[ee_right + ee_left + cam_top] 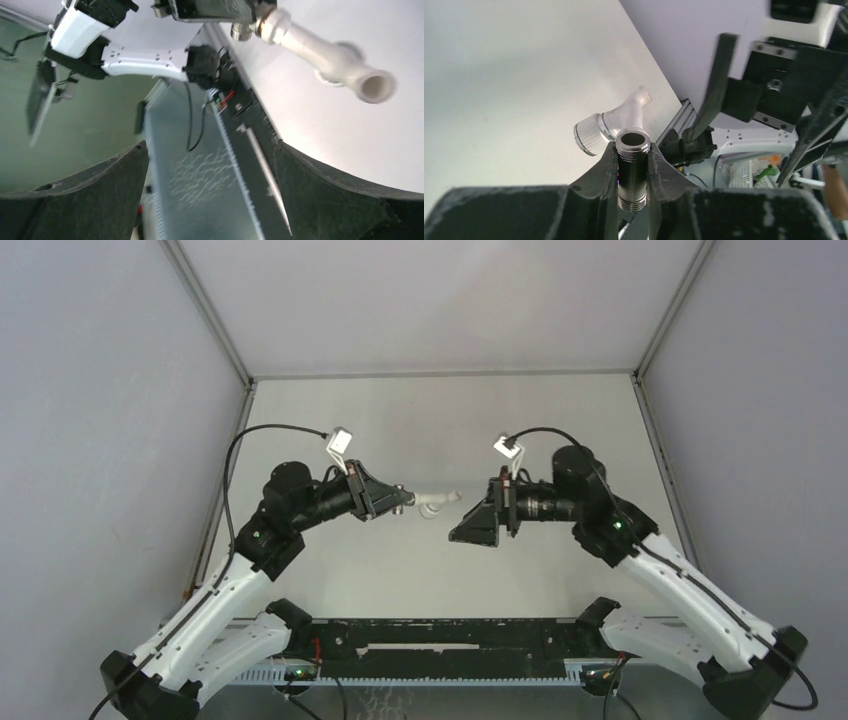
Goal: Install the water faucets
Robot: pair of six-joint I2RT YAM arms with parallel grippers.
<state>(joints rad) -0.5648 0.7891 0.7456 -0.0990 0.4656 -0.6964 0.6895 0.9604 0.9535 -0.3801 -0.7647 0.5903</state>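
1. Starting at the left claw (631, 152), the grey metal fitting (632, 172) is seen pinched across its smooth barrel.
2. Just beyond the fingertips, the white plastic tap piece (619, 125) appears joined to it, held above the table (450, 420).
3. Opposite, the right claw (210, 175) is spread wide, empty.
4. Both parts are judged light, rigid and slippery; the white body should be gripped, not the threads.

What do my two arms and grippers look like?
The left arm and right arm match: white lower links, black joints and wrists, a green light on each elbow. A black cable arcs to a small white camera on each wrist. The left gripper and right gripper are black, with scuffed wedge-shaped fingers.
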